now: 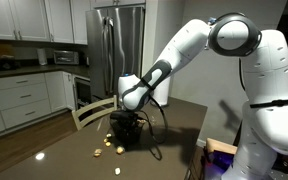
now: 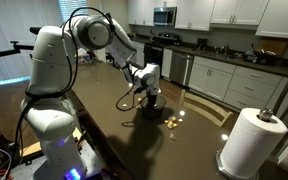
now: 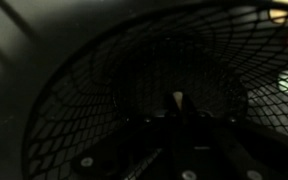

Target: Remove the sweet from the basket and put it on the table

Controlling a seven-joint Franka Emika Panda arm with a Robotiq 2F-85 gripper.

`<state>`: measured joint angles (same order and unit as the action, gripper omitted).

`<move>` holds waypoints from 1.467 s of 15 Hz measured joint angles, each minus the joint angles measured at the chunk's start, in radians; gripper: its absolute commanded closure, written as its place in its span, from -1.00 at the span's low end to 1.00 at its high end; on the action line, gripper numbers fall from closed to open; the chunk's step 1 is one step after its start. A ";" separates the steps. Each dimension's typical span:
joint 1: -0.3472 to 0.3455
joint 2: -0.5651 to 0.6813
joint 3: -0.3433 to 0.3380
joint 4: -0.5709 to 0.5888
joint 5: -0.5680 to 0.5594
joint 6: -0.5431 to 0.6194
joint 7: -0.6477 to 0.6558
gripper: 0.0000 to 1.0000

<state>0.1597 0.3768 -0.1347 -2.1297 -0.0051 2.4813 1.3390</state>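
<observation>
Mesh of basket (image 3: pixel 79 95) close below and around gripper (image 1: pixel 127 120), free room above, loose pieces (image 1: pixel 99 152) on table (image 2: pixel 104 125) beside it, paper roll (image 2: pixel 249 143) well apart.

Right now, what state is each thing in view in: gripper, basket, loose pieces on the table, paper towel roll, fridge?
gripper: down inside the basket; nearly shut.
basket: upright on the table; contents too dark to see.
small pale pieces: several loose beside the basket.
paper towel roll: standing upright.
fridge: doors shut.
</observation>
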 measured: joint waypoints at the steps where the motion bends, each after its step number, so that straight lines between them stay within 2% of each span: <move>1: 0.009 -0.015 -0.001 -0.003 -0.021 -0.004 0.024 0.89; 7: 0.052 -0.132 0.009 -0.013 -0.148 -0.108 0.162 0.89; 12: 0.050 -0.236 0.047 -0.013 -0.208 -0.206 0.219 0.89; 16: 0.040 -0.280 0.092 -0.007 -0.209 -0.207 0.200 0.89; 22: 0.039 -0.269 0.166 0.028 -0.209 -0.205 0.050 0.89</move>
<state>0.1986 0.1079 0.0311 -2.1017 -0.2143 2.2762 1.3894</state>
